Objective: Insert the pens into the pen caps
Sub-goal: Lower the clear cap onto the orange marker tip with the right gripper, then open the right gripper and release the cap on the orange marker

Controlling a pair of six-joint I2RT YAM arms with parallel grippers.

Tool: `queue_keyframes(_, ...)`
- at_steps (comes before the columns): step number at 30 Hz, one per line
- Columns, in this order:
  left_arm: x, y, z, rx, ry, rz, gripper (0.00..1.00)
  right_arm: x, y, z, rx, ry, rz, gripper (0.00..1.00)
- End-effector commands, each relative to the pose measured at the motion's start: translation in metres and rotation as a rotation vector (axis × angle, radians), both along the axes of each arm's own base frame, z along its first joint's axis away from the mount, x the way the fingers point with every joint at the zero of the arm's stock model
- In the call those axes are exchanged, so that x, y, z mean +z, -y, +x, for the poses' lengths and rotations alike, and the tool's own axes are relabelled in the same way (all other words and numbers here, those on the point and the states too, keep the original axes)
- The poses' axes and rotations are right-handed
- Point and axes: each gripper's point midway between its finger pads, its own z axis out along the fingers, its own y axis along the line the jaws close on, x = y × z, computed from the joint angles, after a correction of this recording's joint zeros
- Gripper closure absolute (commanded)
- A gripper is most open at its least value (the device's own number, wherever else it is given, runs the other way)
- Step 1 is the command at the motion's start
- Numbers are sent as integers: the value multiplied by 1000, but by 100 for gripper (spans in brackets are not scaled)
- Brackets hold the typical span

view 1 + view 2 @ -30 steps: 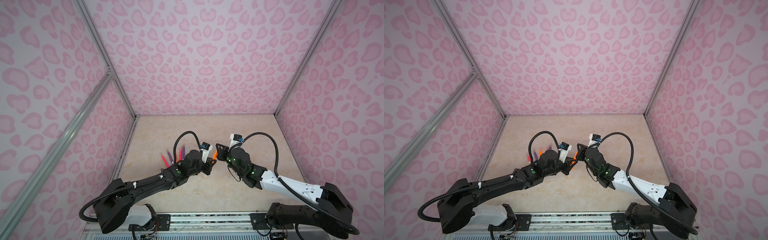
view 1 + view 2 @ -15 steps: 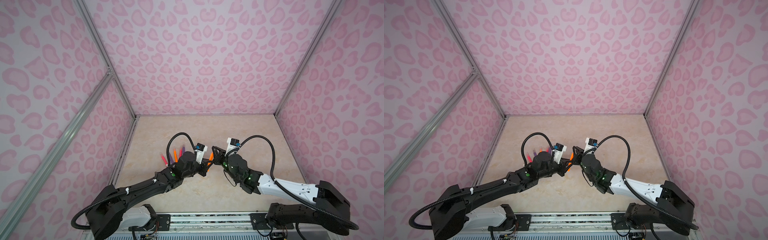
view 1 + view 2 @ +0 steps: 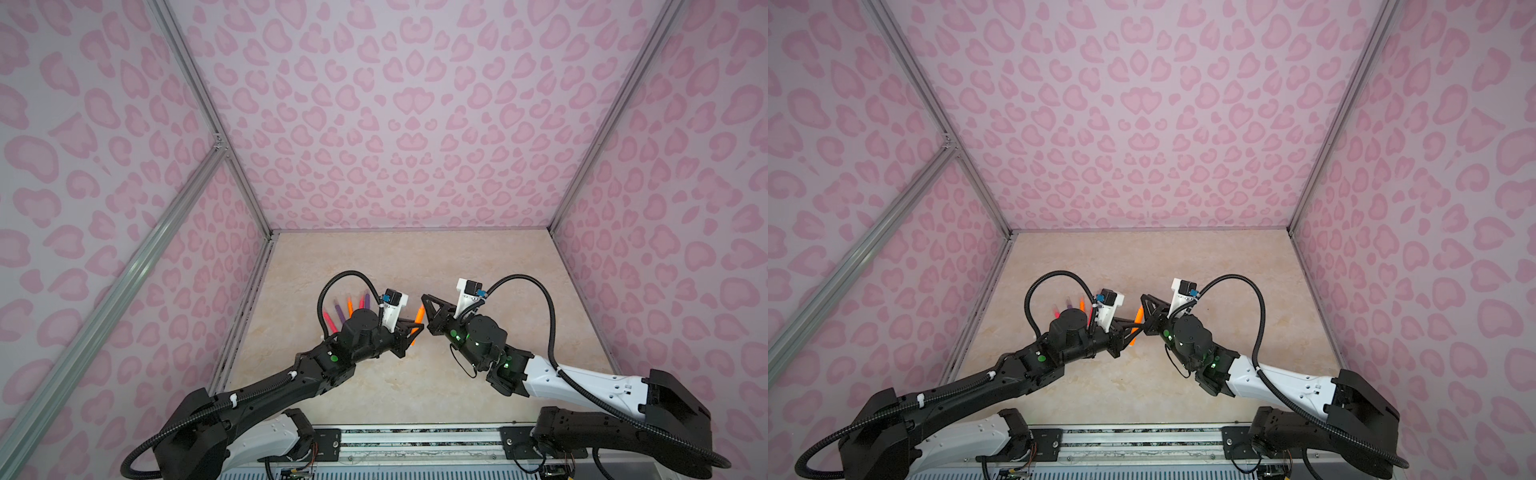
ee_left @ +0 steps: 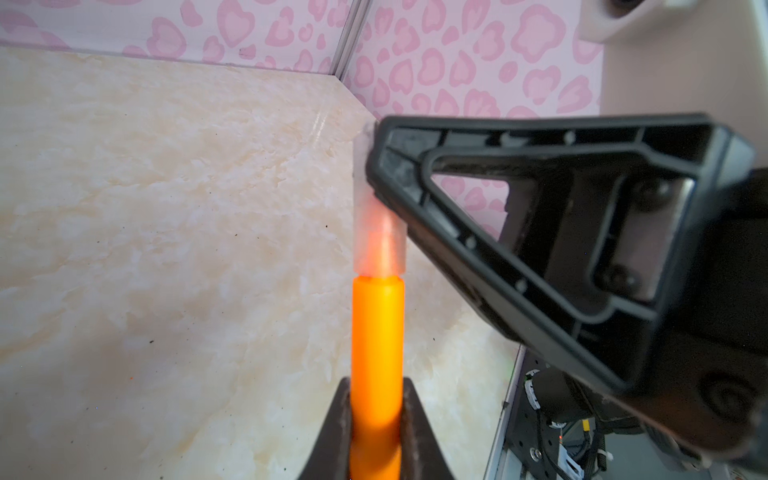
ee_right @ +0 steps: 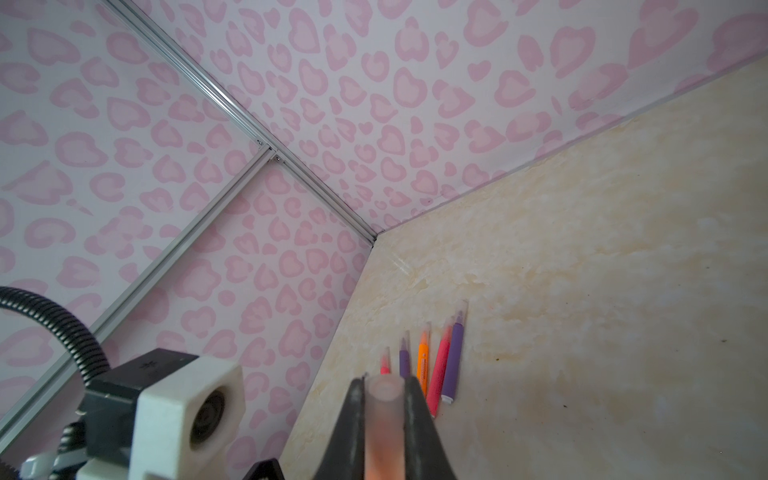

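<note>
The left pincer holds an orange pen. The right pincer holds a clear cap over the pen's tip

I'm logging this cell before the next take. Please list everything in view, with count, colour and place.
orange pen: one, orange, gripped by the left hand, tip inside the clear cap
clear cap: one, colourless, gripped by the right hand, over that pen's tip
loose pens: five (two pink, two purple, one orange), lying side by side on the left part of the table, each seemingly capped
table: one, beige marbled, floor of the cell
walls: three seen, pink heart print, around the table
left hand: one, black, shut on the orange pen
right hand: one, black, shut on the clear cap
</note>
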Motion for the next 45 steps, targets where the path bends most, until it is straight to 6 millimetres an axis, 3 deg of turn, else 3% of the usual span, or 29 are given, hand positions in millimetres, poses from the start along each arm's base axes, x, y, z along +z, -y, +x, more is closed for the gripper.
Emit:
queue_keyframes(1, 28, 2, 10, 28, 97, -67, 97, -12, -3, -7, 40, -27, -51, 86)
queue_keyframes(4, 25, 3, 12, 28, 93, -54, 97, -7, 2, -9, 29, -23, -58, 74)
queue_keyframes(9, 19, 3, 16, 51, 92, -11, 97, 2, 22, -8, -35, -18, -102, 41)
queue_keyframes(13, 12, 7, 18, 65, 101, 41, 97, 9, 42, -7, -99, -7, -146, 31)
queue_keyframes(17, 6, 14, 17, 77, 144, 119, 97, 12, 60, -1, -141, -31, -195, 33)
queue_keyframes(27, -1, 33, 8, 96, 271, 302, 97, 12, 79, 15, -120, -74, -201, 40)
queue_keyframes(31, -2, 43, 3, 98, 309, 349, 97, 14, 76, 14, -99, -68, -203, 42)
queue_keyframes(45, -1, 37, 2, 118, 309, 374, 97, 7, 55, 19, -35, -99, -206, 55)
